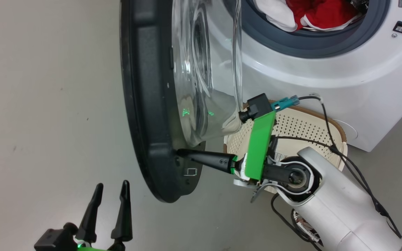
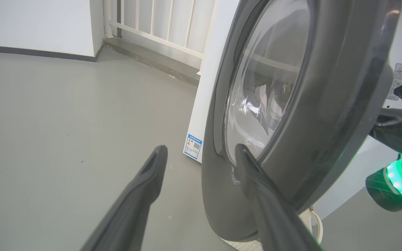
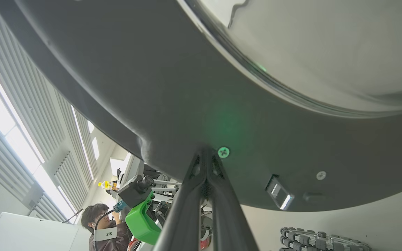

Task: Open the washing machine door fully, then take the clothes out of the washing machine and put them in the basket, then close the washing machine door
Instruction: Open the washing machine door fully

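Over on the left, above the bare grey floor (image 1: 47,104), the left gripper (image 1: 112,184) hangs low with its two dark fingers spread wide and nothing between them. In its own wrist view the left gripper (image 2: 201,148) points at the outer face of the door (image 2: 326,104). One finger crosses in front of the black rim, though I cannot tell whether it touches.

Next along, the door (image 1: 141,104) stands swung out from the washing machine, edge-on to me, and its glass bowl (image 1: 204,69) bulges towards the machine.

The right gripper (image 1: 180,152) reaches across from the right with its fingers pressed flat together, gripping nothing. Their joined tip rests on the inner side of the door's rim, low down. In that arm's wrist view the right gripper (image 3: 206,153) meets the door (image 3: 152,87) just beside a small screw (image 3: 223,152).

Behind that arm the basket (image 1: 298,129) sits on the floor just beside the front of the washing machine (image 1: 326,69), below its round opening. The clothes (image 1: 319,14), red and white, lie bunched inside the drum, behind the grey gasket.
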Robot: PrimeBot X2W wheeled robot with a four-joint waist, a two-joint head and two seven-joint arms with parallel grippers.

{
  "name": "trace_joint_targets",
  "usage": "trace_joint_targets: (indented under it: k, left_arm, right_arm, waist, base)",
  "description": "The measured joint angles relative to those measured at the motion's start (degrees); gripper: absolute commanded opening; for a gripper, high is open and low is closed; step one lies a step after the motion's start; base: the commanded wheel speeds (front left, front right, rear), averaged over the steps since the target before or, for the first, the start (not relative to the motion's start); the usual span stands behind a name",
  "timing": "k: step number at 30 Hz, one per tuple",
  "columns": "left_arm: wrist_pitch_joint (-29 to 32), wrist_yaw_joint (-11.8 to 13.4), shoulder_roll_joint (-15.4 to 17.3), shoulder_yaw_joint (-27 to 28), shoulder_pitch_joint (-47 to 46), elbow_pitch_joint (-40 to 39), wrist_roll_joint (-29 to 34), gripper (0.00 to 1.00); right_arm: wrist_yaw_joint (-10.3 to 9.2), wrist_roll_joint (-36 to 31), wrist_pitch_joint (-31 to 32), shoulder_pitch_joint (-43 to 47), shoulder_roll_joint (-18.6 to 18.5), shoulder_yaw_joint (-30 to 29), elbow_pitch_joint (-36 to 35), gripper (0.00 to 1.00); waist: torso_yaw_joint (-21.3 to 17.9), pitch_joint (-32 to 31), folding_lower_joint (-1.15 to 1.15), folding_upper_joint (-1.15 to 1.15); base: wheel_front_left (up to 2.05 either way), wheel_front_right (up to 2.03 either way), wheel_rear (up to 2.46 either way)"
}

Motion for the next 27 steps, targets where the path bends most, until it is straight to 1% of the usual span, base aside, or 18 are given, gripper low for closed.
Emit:
trace_joint_targets:
  k: [1, 9, 18, 19, 22, 23, 24, 27]
  left_arm:
    - [0.0, 0.48, 0.0, 0.19, 0.13, -0.22, -0.01, 1.0]
    - [0.0, 1.12, 0.0, 0.47, 0.61, -1.34, -0.55, 1.0]
    - [0.0, 1.24, 0.0, 0.51, 0.61, -1.32, -0.79, 1.0]
    - [0.0, 1.21, 0.0, 0.51, 0.61, -1.22, -0.79, 1.0]
    - [0.0, 0.73, 0.0, 0.52, 0.58, -0.46, -0.75, 1.0]
    - [0.01, 0.32, 0.01, 0.56, 0.56, -0.08, -0.74, 1.0]
    - [0.0, 0.13, 0.0, 0.56, 0.52, 0.31, -0.62, 1.0]
    - [0.0, -0.86, 0.0, 0.75, 0.41, 1.48, 0.03, 1.0]
  right_arm:
    - [0.0, 0.86, -0.12, -0.44, -0.01, 1.09, -0.01, 0.0]
    - [0.0, 3.34, -2.08, -2.66, 0.0, 4.72, 0.32, 0.0]
    - [0.0, 3.09, -3.6, -3.15, 0.1, 5.21, 0.77, 0.0]
    - [0.0, 2.43, -4.02, -3.14, 0.19, 5.0, 0.88, 0.09]
    - [0.0, 0.08, -5.13, -2.91, 0.11, 4.22, 0.9, 0.49]
    - [0.0, -0.23, -5.63, -2.66, -0.04, 3.85, 0.86, 0.86]
    - [0.0, -0.54, -5.97, -2.15, -0.3, 3.42, 0.76, 1.0]
    - [0.0, -2.79, -7.93, 0.07, -1.93, 2.47, 0.55, 1.0]
  waist:
    - [0.09, 0.06, 0.0, 0.0]
    - [0.31, 0.55, 0.0, 0.0]
    - [0.18, 0.26, 0.0, 0.0]
    - [0.13, 0.12, 0.0, 0.0]
    - [-0.04, -0.36, 0.0, 0.0]
    - [-0.11, -0.53, 0.0, 0.0]
    - [-0.17, -0.7, 0.0, 0.0]
    - [-0.38, -1.25, 0.0, 0.0]
  base:
    - [0.0, 0.0, 0.0]
    - [-0.01, -0.01, -0.01]
    - [0.0, 0.0, 0.0]
    - [0.0, 0.0, 0.0]
    - [0.0, 0.0, 0.0]
    - [0.0, 0.0, 0.0]
    - [0.0, 0.0, 0.0]
    - [0.0, 0.0, 0.0]
